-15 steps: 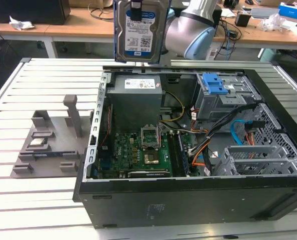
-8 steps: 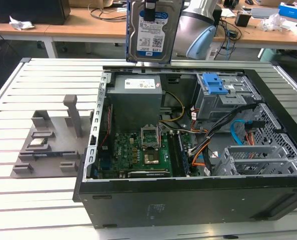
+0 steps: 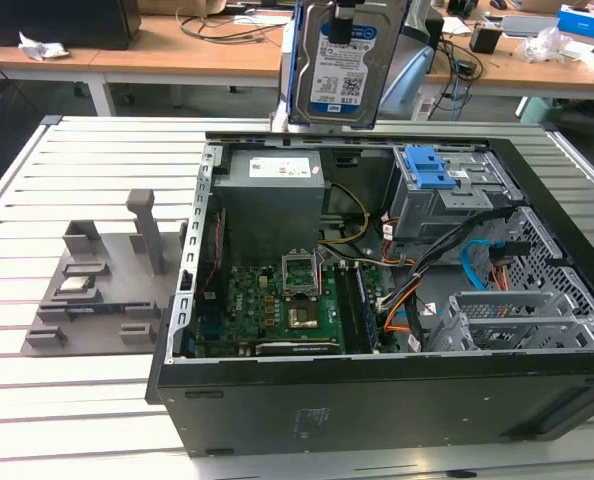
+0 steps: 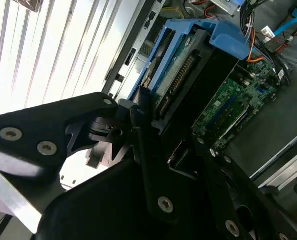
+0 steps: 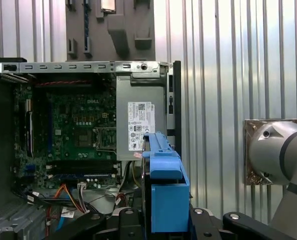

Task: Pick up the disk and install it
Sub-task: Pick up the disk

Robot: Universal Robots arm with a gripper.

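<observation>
The pincer (image 5: 161, 219) grips the disk (image 3: 342, 62) upright above the open computer case (image 3: 377, 405), and I judge it stiff, rather heavy and shock-sensitive, best held by its blue caddy sides.

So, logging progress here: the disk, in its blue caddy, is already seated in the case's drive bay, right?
Not seated. The disk, in its blue caddy, hangs upright in the gripper, up in the air above the open case. The exterior view shows it.
</observation>
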